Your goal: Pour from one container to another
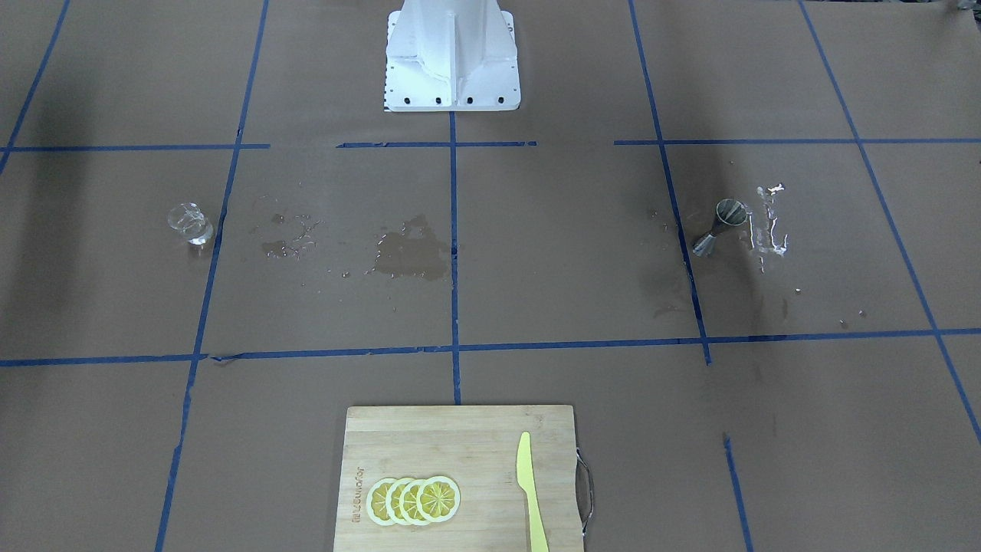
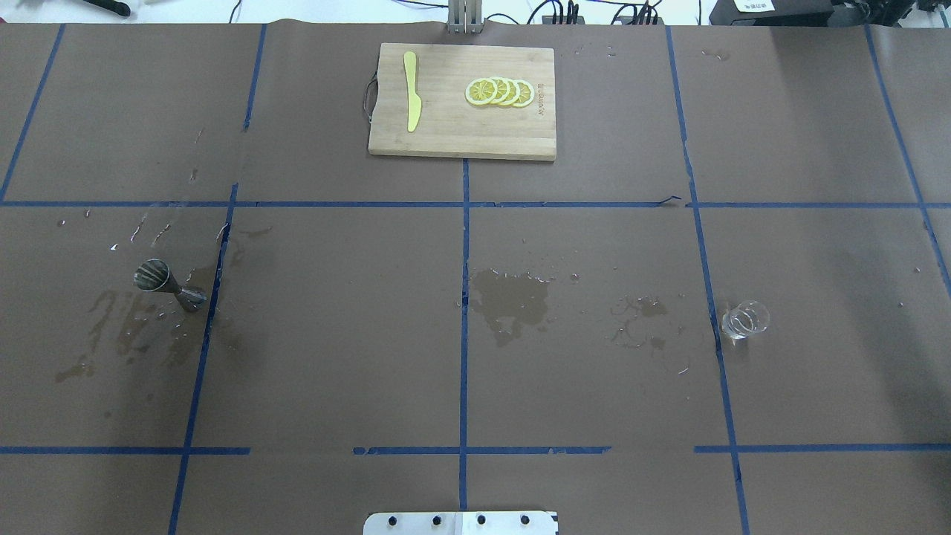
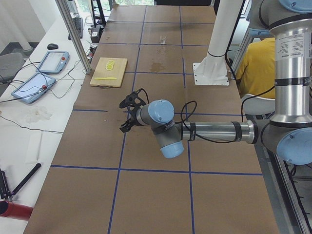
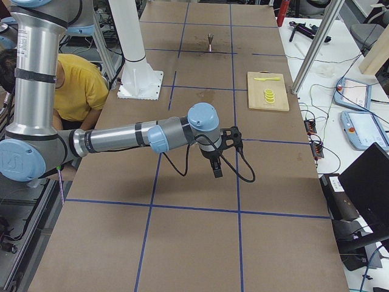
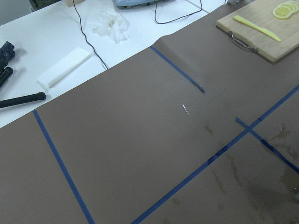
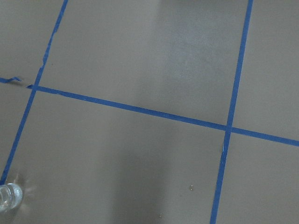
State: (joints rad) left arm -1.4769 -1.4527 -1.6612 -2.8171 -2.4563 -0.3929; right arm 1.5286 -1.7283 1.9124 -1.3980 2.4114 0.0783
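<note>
The small clear measuring cup (image 1: 190,222) stands on the brown paper on the robot's right side, also seen in the overhead view (image 2: 744,319), far off in the left-end view (image 3: 163,40) and at the right wrist view's bottom-left corner (image 6: 7,196). The steel hourglass jigger (image 1: 720,226) stands upright on the robot's left side (image 2: 167,284) (image 4: 210,41). My left gripper (image 3: 129,113) hovers above the table's left end, far from the jigger. My right gripper (image 4: 223,155) hovers over the right end, away from the cup. Both are open.
A wooden cutting board (image 2: 461,137) with lemon slices (image 2: 500,91) and a yellow knife (image 2: 411,91) lies at the far middle edge. Wet patches (image 2: 513,301) darken the paper at the centre and around the jigger. A person in yellow (image 4: 82,91) sits behind the white pedestal (image 4: 137,61).
</note>
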